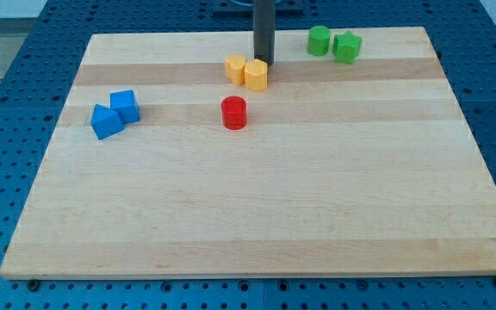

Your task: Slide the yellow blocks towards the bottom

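Two yellow blocks sit side by side near the view's top centre: one of unclear shape (235,67) on the left and a hexagonal one (256,74) on the right, touching. My tip (264,62) stands just above and to the right of the hexagonal yellow block, at or very near its top edge. The dark rod rises straight up out of the view.
A red cylinder (234,113) stands below the yellow blocks. Two blue blocks (125,105) (106,121) sit at the view's left. A green cylinder (319,40) and a green star-like block (346,46) sit at the top right. The wooden board (257,215) lies on a blue perforated table.
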